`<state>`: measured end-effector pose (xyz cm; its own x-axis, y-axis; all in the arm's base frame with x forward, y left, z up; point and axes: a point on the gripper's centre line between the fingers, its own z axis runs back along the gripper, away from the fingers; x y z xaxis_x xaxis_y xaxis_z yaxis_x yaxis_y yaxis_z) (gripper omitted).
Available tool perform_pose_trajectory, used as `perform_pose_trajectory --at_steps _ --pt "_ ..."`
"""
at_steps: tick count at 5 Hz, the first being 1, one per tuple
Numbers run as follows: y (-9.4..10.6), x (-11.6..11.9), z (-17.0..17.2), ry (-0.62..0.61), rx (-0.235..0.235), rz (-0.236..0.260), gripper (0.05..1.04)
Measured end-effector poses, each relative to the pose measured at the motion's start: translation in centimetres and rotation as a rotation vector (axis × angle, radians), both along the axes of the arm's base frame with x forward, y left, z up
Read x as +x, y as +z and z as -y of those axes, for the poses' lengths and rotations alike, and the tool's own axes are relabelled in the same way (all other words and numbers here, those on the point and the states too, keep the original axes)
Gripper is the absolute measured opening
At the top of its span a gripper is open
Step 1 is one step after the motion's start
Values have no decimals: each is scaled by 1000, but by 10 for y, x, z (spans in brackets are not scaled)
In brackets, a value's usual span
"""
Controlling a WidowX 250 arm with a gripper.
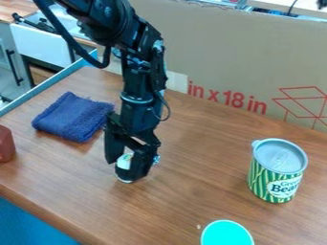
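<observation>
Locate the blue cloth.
In the camera view, the blue cloth lies at left on the wooden tabletop, just left of the gripper and near the brown object at the edge.

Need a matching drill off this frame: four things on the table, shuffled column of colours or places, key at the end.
Things
1. Cloth
2. Can
3. Round object at the picture's bottom edge
4. Small white item

Colour or place
A. Bright turquoise
B. At the lower end of the gripper
C. Dark blue
D. Green stripes around its side

Pairs: 1-C, 2-D, 3-A, 4-B
</observation>
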<state>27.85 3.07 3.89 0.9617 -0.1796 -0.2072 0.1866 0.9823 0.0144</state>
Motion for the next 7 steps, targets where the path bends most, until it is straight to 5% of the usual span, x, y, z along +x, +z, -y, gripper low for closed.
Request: perform_pose_trajectory --at_steps 1,2,3,5,6,7 --pt "-1 1 2 15 -14 10 621" --pt "-2 0 3 27 -13 11 515" --pt "10 -9 4 43 1 32 479" --pt "47 -16 60 -106 16 105 478" --pt "43 -17 101 -228 -5 95 478" --pt "25 -13 136 -301 -89 77 478"
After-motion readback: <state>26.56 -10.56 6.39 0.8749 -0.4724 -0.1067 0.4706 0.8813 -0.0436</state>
